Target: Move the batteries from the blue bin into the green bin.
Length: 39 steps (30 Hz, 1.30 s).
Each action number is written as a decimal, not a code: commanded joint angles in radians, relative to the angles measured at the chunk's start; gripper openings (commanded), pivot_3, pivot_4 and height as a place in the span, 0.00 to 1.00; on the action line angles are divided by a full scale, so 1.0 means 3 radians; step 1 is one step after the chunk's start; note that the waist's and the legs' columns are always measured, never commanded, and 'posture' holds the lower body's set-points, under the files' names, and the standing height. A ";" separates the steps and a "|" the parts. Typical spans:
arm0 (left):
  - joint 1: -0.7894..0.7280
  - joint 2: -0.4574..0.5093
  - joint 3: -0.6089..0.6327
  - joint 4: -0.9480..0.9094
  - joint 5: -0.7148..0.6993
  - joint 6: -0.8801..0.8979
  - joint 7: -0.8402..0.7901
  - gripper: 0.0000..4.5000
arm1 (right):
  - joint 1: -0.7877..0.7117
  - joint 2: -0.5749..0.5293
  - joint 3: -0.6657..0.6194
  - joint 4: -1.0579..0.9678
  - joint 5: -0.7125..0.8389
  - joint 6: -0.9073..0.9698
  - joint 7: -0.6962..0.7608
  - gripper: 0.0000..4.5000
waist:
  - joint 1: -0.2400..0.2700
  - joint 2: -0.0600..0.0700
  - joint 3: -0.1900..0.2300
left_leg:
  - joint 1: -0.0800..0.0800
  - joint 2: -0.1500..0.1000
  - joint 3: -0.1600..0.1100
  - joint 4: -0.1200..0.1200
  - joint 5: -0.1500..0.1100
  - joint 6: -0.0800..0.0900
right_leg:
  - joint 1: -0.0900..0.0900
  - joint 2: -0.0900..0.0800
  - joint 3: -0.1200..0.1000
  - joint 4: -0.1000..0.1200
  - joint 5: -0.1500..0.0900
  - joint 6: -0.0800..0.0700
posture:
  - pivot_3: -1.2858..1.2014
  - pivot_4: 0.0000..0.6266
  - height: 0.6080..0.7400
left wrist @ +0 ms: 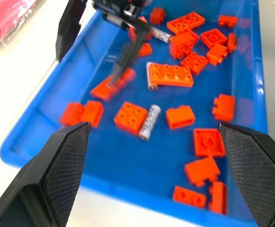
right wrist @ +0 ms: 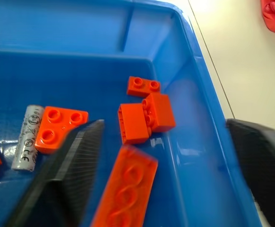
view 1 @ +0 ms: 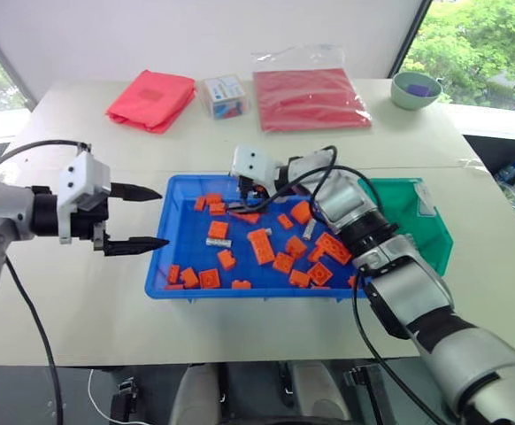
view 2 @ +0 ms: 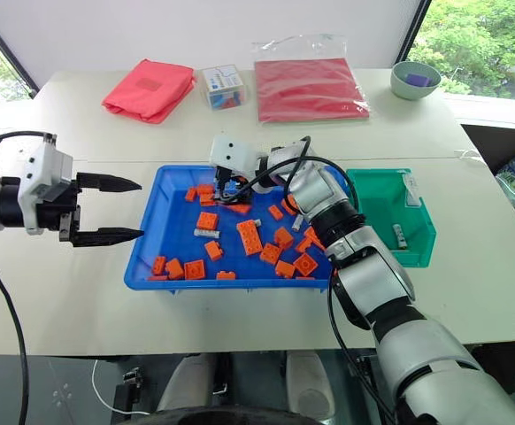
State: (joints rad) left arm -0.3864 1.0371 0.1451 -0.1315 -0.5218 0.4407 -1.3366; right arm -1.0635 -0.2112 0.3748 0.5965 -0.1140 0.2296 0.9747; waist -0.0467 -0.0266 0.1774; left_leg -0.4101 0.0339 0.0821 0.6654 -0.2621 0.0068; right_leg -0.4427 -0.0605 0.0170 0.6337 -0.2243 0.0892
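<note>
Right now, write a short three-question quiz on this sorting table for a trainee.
1. True or false: the green bin already holds a battery.
2. Which pincer reaches into the blue bin? A) left pincer B) right pincer
3. Fill in: the loose pieces lying among the batteries in the blue bin are orange ____.

Key: 1 true. 2 B: the right pincer is over the bin's far side with fingers spread and nothing between them; the left pincer hangs open outside the bin's left rim. 3 bricks.
</note>
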 commanded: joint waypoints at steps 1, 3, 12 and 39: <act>-0.0113 -0.0002 -0.0018 0.0038 0.0020 -0.0056 -0.0025 1.00 | -0.0034 0.0040 -0.0125 -0.0254 0.0117 0.0116 0.0005 0.98 | 0.0003 0.0000 0.0000 | 0.0000 0.0000 0.0000 0.0000 0.0000 0.0000 | 0.0000 0.0000 0.0000 0.0000 0.0000 0.0000 | 0.52 0.24 0.97; -0.0141 -0.0006 -0.0033 0.0063 0.0027 -0.0064 -0.0035 1.00 | -0.0020 0.0009 -0.0160 -0.0415 0.0183 0.0263 0.0056 0.98 | 0.0007 0.0000 0.0000 | 0.0000 0.0000 0.0000 0.0000 0.0000 0.0000 | 0.0000 -0.0001 0.0000 0.0000 0.0000 0.0000 | 0.52 0.24 0.97; -0.0102 -0.0064 -0.0109 0.0000 0.0024 -0.0059 -0.0137 1.00 | 0.0426 -0.0238 -0.0062 -0.1768 0.0679 0.1844 0.0408 0.98 | 0.0020 0.0000 0.0000 | -0.0001 -0.0001 -0.0003 0.0001 0.0000 0.0000 | 0.0002 -0.0006 -0.0001 -0.0001 0.0000 0.0000 | 0.52 0.24 0.97; -0.0263 -0.0133 -0.0157 0.0031 0.0056 -0.0104 -0.0075 1.00 | 0.0676 0.0128 0.0439 -0.1081 0.0514 0.1873 -0.0181 0.79 | 0.0010 -0.0001 -0.0001 | -0.0001 -0.0002 -0.0004 0.0001 0.0000 0.0000 | 0.0002 -0.0003 -0.0002 -0.0002 0.0000 0.0000 | 0.52 0.24 0.97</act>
State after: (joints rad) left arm -0.4461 0.9942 0.0812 -0.1026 -0.5036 0.4245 -1.3629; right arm -0.8611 -0.1789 0.4837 0.2623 0.0513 0.7966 0.9201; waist -0.0437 -0.0270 0.1773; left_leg -0.4103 0.0333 0.0810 0.6657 -0.2621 0.0069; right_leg -0.4422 -0.0615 0.0165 0.6332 -0.2244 0.0893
